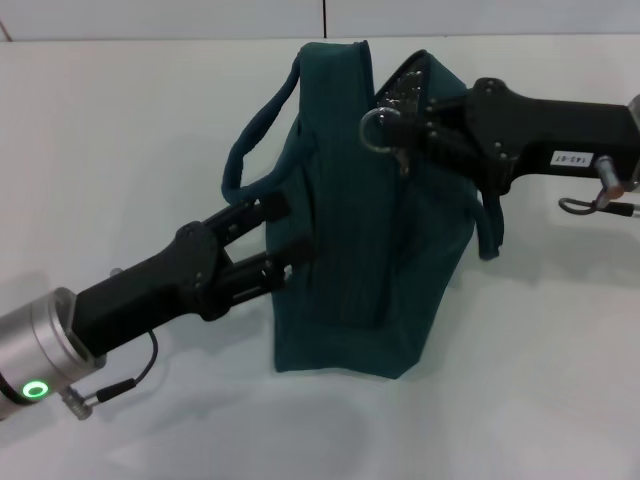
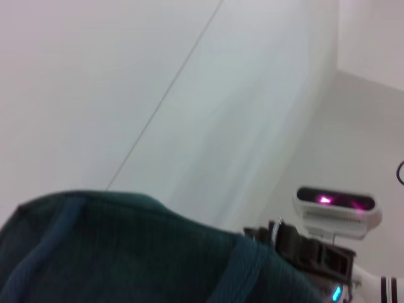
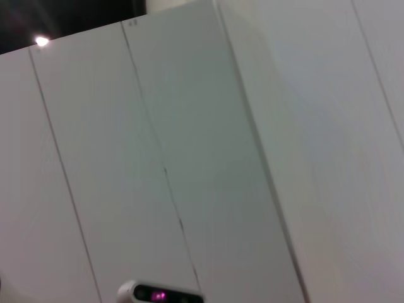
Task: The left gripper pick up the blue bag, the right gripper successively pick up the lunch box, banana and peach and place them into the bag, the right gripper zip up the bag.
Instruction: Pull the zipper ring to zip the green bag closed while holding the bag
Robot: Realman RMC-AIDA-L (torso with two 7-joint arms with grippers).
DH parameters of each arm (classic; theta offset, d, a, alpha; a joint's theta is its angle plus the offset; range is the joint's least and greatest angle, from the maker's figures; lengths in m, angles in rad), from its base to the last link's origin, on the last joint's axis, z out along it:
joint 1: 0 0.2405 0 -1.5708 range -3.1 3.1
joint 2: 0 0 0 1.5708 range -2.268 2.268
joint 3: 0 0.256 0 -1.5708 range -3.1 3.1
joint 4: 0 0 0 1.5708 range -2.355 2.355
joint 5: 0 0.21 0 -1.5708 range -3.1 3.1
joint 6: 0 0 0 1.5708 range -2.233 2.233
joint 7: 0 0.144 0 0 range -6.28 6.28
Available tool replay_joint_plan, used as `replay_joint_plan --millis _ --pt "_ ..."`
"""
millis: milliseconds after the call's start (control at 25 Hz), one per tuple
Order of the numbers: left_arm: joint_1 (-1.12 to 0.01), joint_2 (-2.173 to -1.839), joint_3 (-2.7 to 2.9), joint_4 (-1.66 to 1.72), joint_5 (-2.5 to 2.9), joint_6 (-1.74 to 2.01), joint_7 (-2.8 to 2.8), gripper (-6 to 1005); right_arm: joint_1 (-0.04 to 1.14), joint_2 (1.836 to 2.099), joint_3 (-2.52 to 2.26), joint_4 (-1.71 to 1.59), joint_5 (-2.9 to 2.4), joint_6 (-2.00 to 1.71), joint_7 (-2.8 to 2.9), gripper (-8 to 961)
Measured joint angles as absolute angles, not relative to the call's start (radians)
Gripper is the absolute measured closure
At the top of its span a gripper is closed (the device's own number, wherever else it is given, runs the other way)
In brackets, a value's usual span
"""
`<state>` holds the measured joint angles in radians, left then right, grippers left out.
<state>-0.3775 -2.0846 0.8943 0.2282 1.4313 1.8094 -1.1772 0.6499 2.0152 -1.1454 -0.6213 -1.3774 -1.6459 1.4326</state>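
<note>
Blue bag point(image 1: 370, 260) stands on white table point(image 1: 120, 120).

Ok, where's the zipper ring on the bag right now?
In the head view the zipper ring sits at the top of the blue bag, toward its right side, right at the fingers of the right gripper; the left gripper is open at the bag's left side.

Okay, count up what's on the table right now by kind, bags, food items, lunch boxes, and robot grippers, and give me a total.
Bags: 1, the blue bag
Food items in sight: 0
Lunch boxes in sight: 0
Grippers: 2, the left gripper on the bag's side, the right gripper at the ring zipper pull
Total: 3
</note>
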Motion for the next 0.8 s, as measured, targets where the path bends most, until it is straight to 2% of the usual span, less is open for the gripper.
replay_joint_plan --millis 280,680,800 --pt "-0.381 -2.086 0.895 0.237 1.410 1.816 -1.196 129 0.668 2.018 -1.157 -0.621 -1.378 -1.641 1.432 922" --pt "-0.399 -2.090 0.894 0.234 1.390 1.790 -1.208 139 0.701 2.018 -1.168 -0.583 -1.379 -1.629 1.420 921" --pt "-0.405 -2.091 0.896 0.231 1.384 1.762 -1.222 173 0.702 2.017 -1.168 -0.580 -1.380 -1.628 1.418 921"
